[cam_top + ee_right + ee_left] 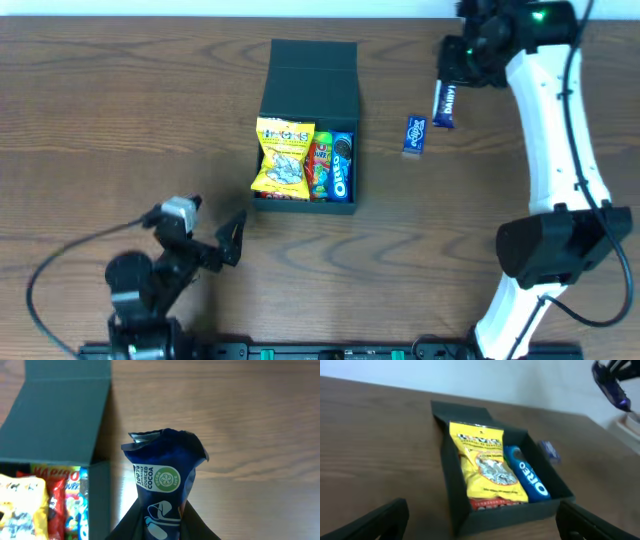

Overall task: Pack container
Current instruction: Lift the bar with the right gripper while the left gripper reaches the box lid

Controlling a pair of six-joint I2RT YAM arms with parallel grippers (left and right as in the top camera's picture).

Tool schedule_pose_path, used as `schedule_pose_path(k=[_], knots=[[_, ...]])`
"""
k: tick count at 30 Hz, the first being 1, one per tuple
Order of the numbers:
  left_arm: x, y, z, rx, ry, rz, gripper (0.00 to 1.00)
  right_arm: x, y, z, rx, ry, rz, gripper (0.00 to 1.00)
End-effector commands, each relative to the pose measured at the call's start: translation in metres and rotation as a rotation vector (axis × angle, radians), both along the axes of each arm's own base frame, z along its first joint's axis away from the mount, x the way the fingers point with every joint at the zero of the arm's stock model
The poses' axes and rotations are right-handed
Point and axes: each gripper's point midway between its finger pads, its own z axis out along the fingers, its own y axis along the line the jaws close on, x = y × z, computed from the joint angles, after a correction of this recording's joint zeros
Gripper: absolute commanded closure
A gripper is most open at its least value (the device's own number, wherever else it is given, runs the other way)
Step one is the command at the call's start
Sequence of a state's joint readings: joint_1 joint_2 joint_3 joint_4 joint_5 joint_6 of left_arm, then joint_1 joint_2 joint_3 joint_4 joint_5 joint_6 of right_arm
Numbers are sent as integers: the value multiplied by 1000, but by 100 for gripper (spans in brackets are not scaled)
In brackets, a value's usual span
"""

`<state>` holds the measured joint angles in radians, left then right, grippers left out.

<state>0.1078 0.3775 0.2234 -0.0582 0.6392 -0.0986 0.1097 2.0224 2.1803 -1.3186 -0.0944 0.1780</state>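
Note:
The container (310, 75), a dark teal box with its flap lid laid open at the back, sits mid-table. It holds a yellow packet (283, 155), a red packet (320, 165) and a blue Oreo pack (342, 165). My right gripper (452, 82) hangs above the table to the right of the box, shut on a dark blue snack packet (165, 485) that dangles from it (444, 105). My left gripper (235, 240) stands open near the front left, facing the container (510, 510) with nothing between its fingers.
A small blue packet (415, 134) lies on the wooden table to the right of the container, below the right gripper. The right arm's white links (560, 130) run down the right side to its base. A black cable (60, 260) loops at the front left.

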Motion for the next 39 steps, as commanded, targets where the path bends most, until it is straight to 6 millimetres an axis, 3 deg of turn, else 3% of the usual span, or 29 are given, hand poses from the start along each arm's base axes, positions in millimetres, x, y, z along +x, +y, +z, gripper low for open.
schedule_pose_path(k=[1, 4, 11, 15, 18, 24, 28, 32, 39], knots=[[12, -12, 33, 89, -54, -110, 5, 3, 15, 1, 6, -19, 57, 83], [43, -27, 42, 157, 4, -190, 5, 12, 19, 6, 11, -64, 63, 82], [102, -74, 13, 465, 211, -267, 5, 24, 23, 13, 19, -126, 102, 81], [127, -101, 15, 454, 221, -333, 5, 26, 36, 16, 79, -139, 145, 82], [134, -105, 7, 447, 232, -344, 5, 24, 36, 15, 89, -132, 151, 85], [121, -129, 17, 345, 199, -483, 5, 20, 45, 15, 111, -119, 172, 87], [119, -128, 3, 352, 247, -490, 5, 8, 58, 11, 130, -79, 203, 87], [126, -109, -24, 408, 337, -415, 5, -17, 82, -1, 126, 13, 251, 87], [150, -69, -3, 356, 297, -279, 5, -65, 146, -23, 212, 173, 332, 87]])
